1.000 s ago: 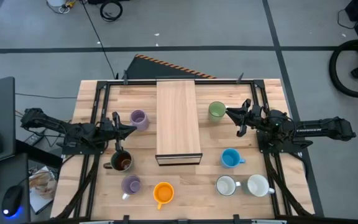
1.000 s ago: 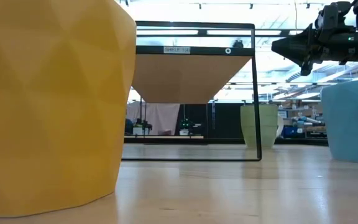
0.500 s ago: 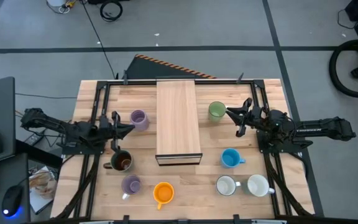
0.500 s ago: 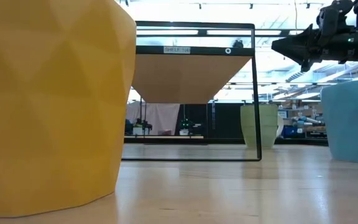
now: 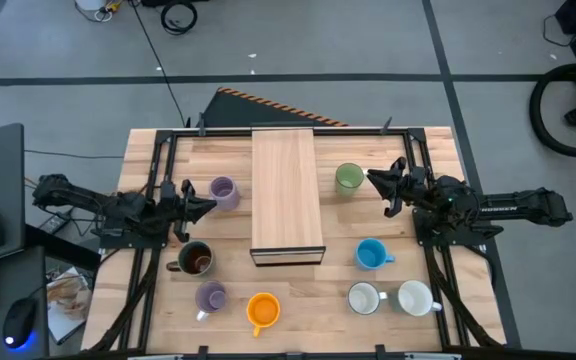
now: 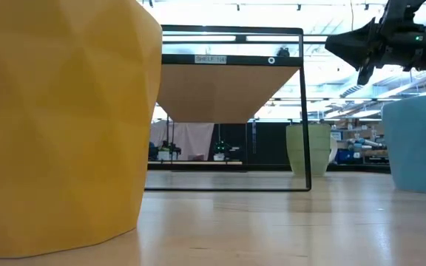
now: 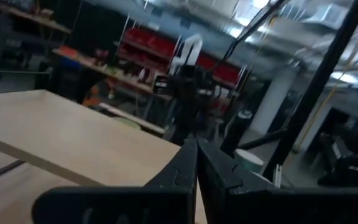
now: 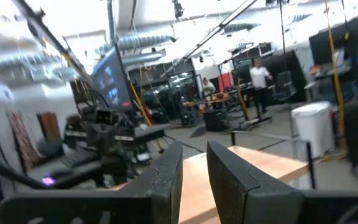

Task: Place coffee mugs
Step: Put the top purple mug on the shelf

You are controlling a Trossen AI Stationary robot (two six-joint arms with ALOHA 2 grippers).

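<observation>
Eight mugs stand upright on the table around a wooden shelf (image 5: 288,195). On the left are a lilac mug (image 5: 223,192), a dark brown one (image 5: 196,260), a second lilac one (image 5: 210,296) and an orange one (image 5: 262,311). On the right are green (image 5: 348,178), blue (image 5: 370,254) and two white ones (image 5: 364,298) (image 5: 415,298). My left gripper (image 5: 208,205) hovers beside the far lilac mug, shut and touching nothing. My right gripper (image 5: 370,180) hangs in the air just right of the green mug, its fingers a little apart and empty.
The shelf is a black wire frame with a wooden top (image 6: 231,74), standing in the table's middle between the two arms. In the low view the orange mug (image 6: 58,125) fills the left foreground and the blue mug (image 6: 420,144) the right edge. Black rails (image 5: 158,170) run along both table sides.
My right gripper has risen a little above the table next to the green mug, staying slightly open. No mug has moved.
</observation>
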